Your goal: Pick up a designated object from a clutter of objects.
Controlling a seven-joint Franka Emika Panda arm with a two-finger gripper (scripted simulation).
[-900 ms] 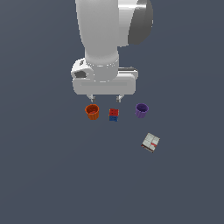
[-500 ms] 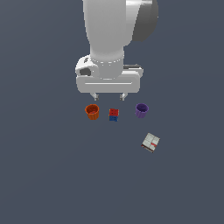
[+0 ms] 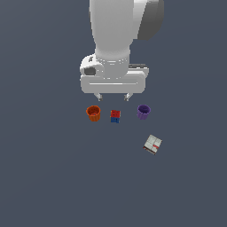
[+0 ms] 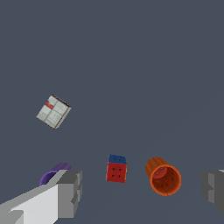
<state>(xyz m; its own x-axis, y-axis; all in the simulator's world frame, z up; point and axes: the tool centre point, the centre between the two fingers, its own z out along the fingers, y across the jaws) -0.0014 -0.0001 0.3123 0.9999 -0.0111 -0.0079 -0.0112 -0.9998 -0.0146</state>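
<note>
Claw [image 3: 113, 95], jaws apart and empty, hovers above the red-and-blue cube [image 3: 115, 116]. The whitish flat box [image 3: 152, 144] lies apart at four o'clock. A clean pick likely means centring over it, turned square to its edges.

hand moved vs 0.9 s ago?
Yes. The hand has shifted toward the exterior view's right: it was already roughly over the red-and-blue cube, and still is.

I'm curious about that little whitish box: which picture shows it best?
The wrist view: the flat box appears larger there, lying clear of everything, its pale panels and red mark readable. The exterior view shows it too, unblocked but smaller, apart from the other items.
</note>
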